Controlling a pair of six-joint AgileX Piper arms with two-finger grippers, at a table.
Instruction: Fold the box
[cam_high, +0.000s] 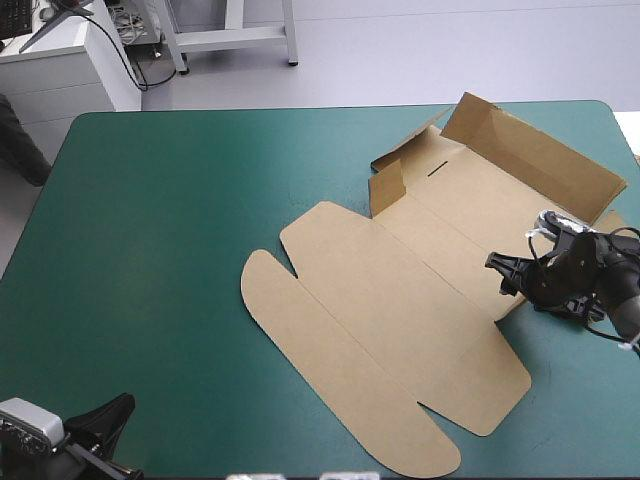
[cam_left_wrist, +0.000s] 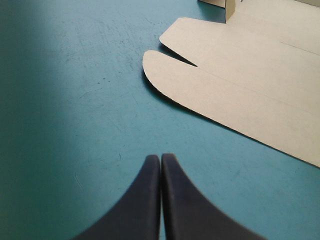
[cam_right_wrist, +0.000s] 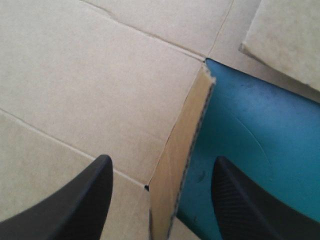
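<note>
Box: the box (cam_high: 400, 300) lies on the right half of the bench (cam_high: 180, 220) as a brown sheet, mostly flat, with its base toward the far right corner.
Long axis: a diagonal is followed, from the middle of the near edge up to the far right corner.
Heading: the rounded lid flap (cam_high: 330, 380) is pointed at the near edge, and the far wall (cam_high: 530, 150) is turned toward the far right corner.
Raised parts: the far wall is stood up, and a small corner flap (cam_high: 386, 185) on the side facing the left edge is tilted up. The lid panels are seen flat.
Step in hand: this is judged to be the raising of the wall on the side toward the right edge, where a side flap (cam_right_wrist: 180, 150) is stood partly on edge.
Right claw (cam_high: 507, 275): it is held open over that side of the box. The side flap is set between its black fingers and is not yet gripped. Board is seen under one finger and teal-green cover under the other.
Left claw (cam_left_wrist: 160, 157): it is closed on nothing, well above bare cover by the near left corner. It is well apart from the box, with the rounded lid flap ahead of it.
Next move: the flap would need to be pinched or pushed so that it is turned up along its crease. The base may have to be held down, or the sheet could be slid.
</note>
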